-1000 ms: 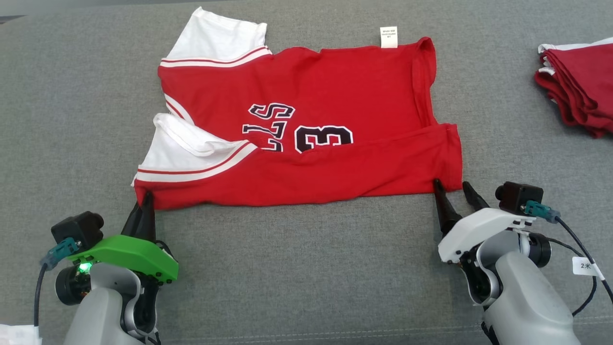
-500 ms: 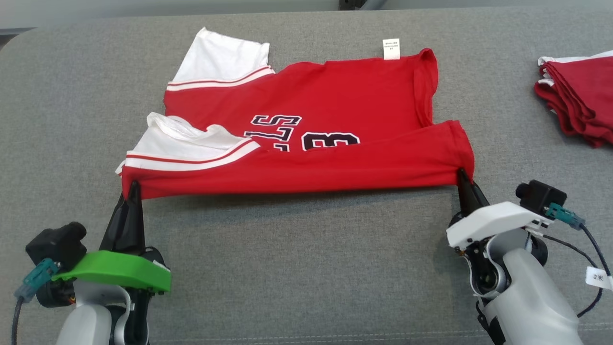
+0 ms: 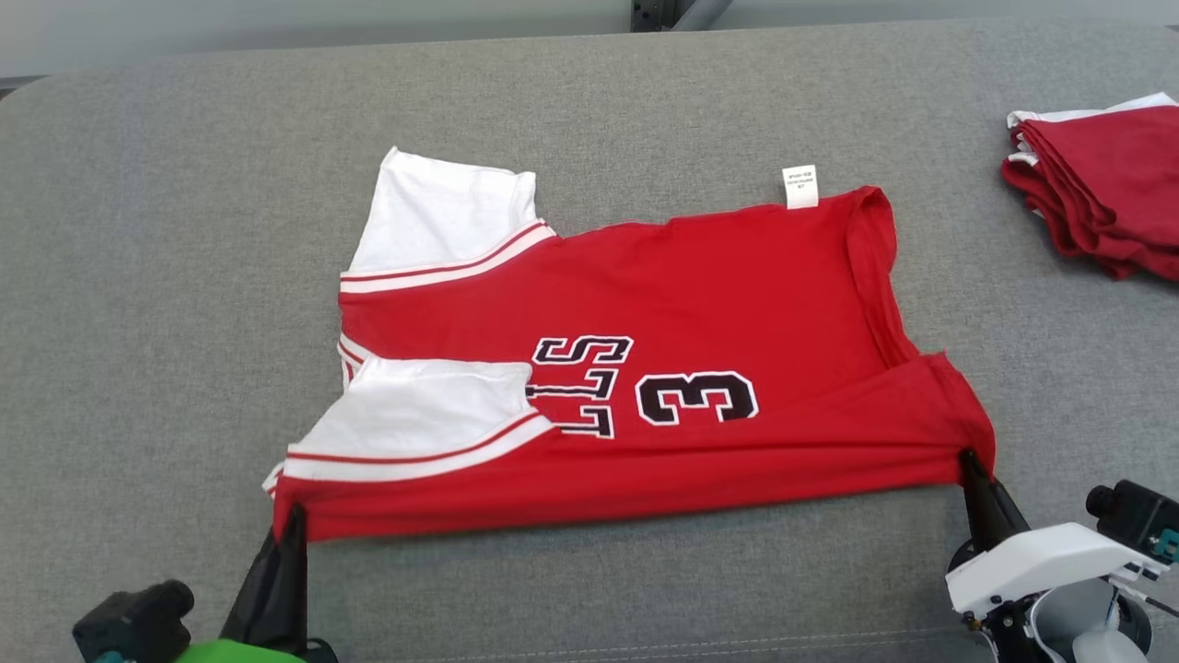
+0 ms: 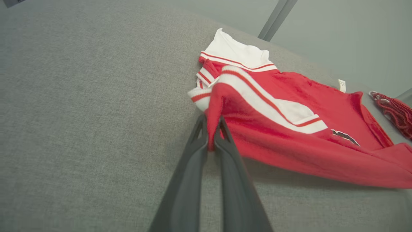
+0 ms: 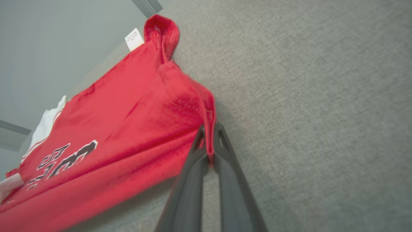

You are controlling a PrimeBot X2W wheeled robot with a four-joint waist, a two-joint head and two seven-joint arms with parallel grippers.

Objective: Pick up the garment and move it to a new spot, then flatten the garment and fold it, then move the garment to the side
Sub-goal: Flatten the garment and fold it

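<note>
Red jersey (image 3: 700,304), white sleeves, lies mid-table (image 3: 138,230). Head view: near edge raised, taut between left tool (image 3: 294,522) and right tool (image 3: 968,459). Stack of folded red garments (image 3: 1096,175) at right edge.
Left wrist view: fingers (image 4: 197,145) pinched on sleeve-side corner.
Right wrist view: fingers clamped on hem corner.

left claw (image 3: 295,516): dark, tapered; green cover (image 3: 241,654) | right claw (image 3: 969,458): dark; white cover (image 3: 1036,562), black camera (image 3: 1131,512), teal plug (image 3: 1167,543)

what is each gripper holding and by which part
The red jersey: left gripper pinches its near sleeve-side corner, right gripper its near hem-side corner.
</note>
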